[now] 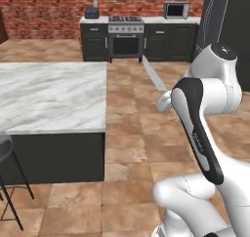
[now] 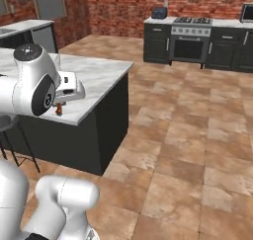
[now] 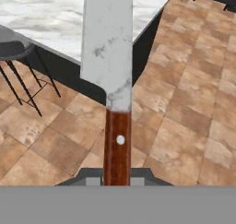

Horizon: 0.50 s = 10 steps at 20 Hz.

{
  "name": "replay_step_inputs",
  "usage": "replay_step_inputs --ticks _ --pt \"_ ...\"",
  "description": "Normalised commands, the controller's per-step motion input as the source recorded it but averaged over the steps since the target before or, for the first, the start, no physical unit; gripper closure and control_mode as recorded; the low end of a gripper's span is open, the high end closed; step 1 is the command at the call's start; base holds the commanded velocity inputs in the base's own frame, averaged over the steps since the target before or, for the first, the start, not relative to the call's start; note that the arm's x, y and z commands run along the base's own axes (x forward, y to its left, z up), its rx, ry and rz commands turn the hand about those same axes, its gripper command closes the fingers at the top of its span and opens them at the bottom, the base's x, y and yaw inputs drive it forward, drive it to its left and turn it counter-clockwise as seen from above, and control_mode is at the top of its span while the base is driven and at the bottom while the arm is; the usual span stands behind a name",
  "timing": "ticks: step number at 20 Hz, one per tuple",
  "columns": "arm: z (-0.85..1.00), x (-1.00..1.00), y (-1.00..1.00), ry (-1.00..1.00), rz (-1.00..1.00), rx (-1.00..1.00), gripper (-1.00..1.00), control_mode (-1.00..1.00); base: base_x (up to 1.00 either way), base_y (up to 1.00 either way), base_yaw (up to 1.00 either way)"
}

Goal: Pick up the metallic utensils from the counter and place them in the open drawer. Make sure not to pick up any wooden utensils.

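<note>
You've got the knife [image 3: 110, 75] clamped in the gripper [image 3: 117, 174], fingers pinched on its reddish handle, blade pointing away, held in air over the tile floor [image 1: 132, 133] beside the marble counter [image 1: 49, 94]. Can't see any drawer or container w/ contents

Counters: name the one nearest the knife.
The broad white marble island counter, close by the knife; the narrower worktop flanking the stove sits far back against the brick wall.
</note>
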Motion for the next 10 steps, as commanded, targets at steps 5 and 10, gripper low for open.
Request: replay_step_inputs --ticks 5,10 --pt "0.0 0.0 0.0 0.0 0.0 0.0 1.0 1.0 0.9 -1.0 0.24" --pt "0.0 0.0 0.0 0.0 0.0 0.0 1.0 1.0 1.0 -1.0 0.27"
